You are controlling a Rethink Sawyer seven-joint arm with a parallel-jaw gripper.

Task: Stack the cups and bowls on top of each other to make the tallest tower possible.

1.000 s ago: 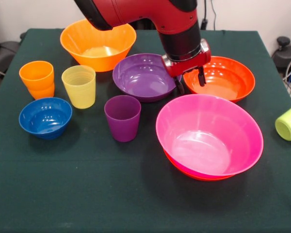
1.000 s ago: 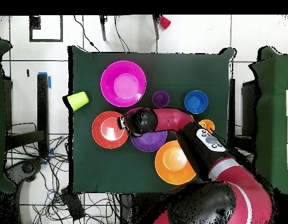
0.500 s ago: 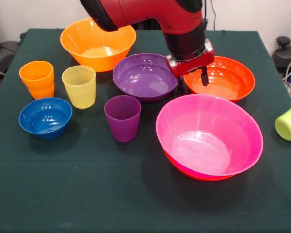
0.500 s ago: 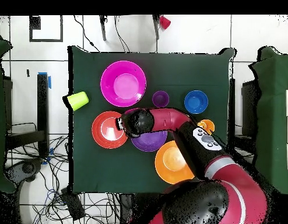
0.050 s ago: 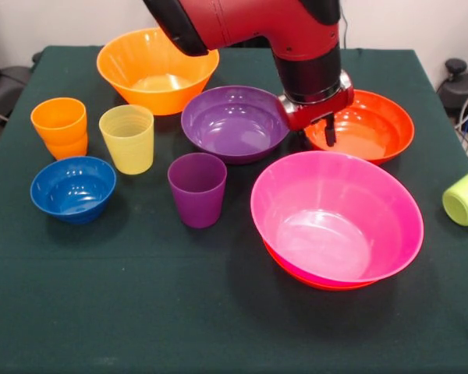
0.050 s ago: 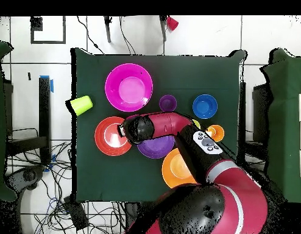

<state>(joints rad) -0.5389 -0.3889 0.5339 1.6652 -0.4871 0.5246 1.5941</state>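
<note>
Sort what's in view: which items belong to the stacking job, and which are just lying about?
Job: orange bowl, purple bowl, red-orange bowl, pink bowl sitting in another red-orange bowl, blue bowl; orange cups, yellow cup, purple cup, tipped lime cup.

Lying about: floor cables, small red object.

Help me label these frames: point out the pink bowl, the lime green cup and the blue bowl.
pink bowl (image 5: 327, 234), front view, on its inner floor.
lime green cup (image 5: 466, 195), front view, on the side wall of the tipped cup.
blue bowl (image 5: 72, 191), front view, on its inside bottom.
</note>
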